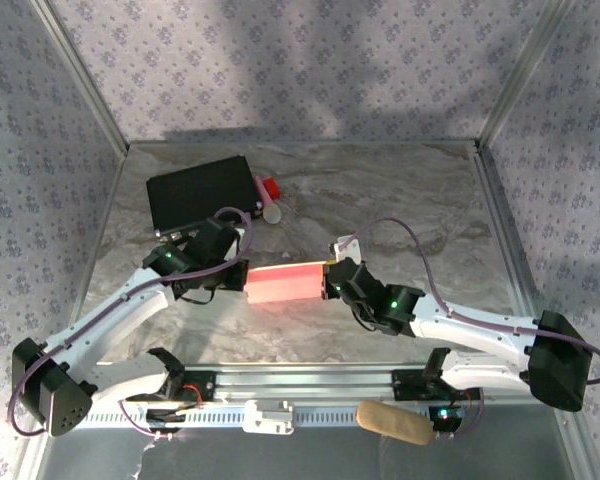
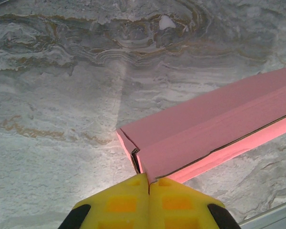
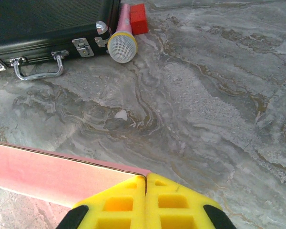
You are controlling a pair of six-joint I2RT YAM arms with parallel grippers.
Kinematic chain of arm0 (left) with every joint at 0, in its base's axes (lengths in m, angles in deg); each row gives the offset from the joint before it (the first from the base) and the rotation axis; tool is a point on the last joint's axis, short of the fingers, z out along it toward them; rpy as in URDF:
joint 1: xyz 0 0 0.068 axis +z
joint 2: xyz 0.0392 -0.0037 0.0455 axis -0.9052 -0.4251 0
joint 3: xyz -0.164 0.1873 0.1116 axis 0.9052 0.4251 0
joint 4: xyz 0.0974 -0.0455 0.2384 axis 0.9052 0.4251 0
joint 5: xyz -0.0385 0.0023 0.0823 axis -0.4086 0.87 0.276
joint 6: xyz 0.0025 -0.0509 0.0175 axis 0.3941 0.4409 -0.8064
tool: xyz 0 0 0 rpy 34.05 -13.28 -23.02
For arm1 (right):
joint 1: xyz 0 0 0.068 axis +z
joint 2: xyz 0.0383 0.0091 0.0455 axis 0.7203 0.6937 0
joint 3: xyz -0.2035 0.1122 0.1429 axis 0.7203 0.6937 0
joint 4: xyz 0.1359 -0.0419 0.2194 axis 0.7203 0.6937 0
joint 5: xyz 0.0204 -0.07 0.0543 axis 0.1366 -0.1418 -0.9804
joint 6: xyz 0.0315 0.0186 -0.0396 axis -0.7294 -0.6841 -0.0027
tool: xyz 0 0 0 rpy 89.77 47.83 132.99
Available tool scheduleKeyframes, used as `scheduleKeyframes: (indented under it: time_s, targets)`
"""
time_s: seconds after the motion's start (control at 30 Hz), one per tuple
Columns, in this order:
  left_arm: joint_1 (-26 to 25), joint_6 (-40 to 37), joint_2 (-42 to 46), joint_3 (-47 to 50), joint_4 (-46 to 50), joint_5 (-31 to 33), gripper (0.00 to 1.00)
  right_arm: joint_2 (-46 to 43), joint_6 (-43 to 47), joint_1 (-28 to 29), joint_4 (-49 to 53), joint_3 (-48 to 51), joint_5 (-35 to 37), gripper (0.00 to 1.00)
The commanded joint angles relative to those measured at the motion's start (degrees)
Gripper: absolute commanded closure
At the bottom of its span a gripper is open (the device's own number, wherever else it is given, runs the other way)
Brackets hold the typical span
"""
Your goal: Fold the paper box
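While their jaws are pressed together, the left gripper [image 2: 148, 180] and right gripper [image 3: 146, 179] sit against opposite ends of the pink paper box [image 1: 285, 283] held up mid-way across the table [image 1: 410, 200], with a black case [image 1: 202, 197] farther back.

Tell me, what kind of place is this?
Probably a robot test booth: a marble-look table walled by patterned panels, with robot arms bolted at its edge, reaching a pink box.
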Motion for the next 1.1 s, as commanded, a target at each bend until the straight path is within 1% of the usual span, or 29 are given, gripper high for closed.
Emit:
scheduleKeyframes:
  time_s: [0.0, 0.13, 0.27, 0.4, 0.6, 0.87, 1.07]
  targets:
    - [-0.1, -1.4, -0.5, -2.0, 2.7, 2.2, 1.0, 1.4, -0.2, -0.1, 6.1, -0.4, -1.8, 1.0]
    - [-0.2, -1.8, -1.1, -2.2, 3.7, 3.7, 1.0, 2.0, -0.2, -0.1, 6.1, -0.6, -1.8, 1.0]
    - [-0.2, -1.6, -1.2, -2.2, 3.6, 3.7, 1.0, 2.6, -0.6, -0.1, 6.1, -0.6, -1.2, 1.0]
    - [-0.5, -0.2, -0.8, -0.6, 1.7, 3.4, 1.0, 3.0, -0.9, 0.2, 5.2, -0.6, -0.7, 1.0]
    - [-2.4, 2.7, -0.3, 2.6, -1.9, 4.0, 1.0, 3.0, -1.0, 0.7, 3.8, 0.7, 0.2, 1.0]
    - [-3.7, 5.2, 1.7, 6.0, -4.8, 5.6, 1.0, 2.6, -0.7, 1.3, -0.2, 5.1, 1.4, 1.0]
    - [-4.3, 6.3, 2.9, 8.3, -6.4, 6.0, 1.0, 3.2, 0.5, 4.3, -3.7, 8.6, 5.1, 1.0]
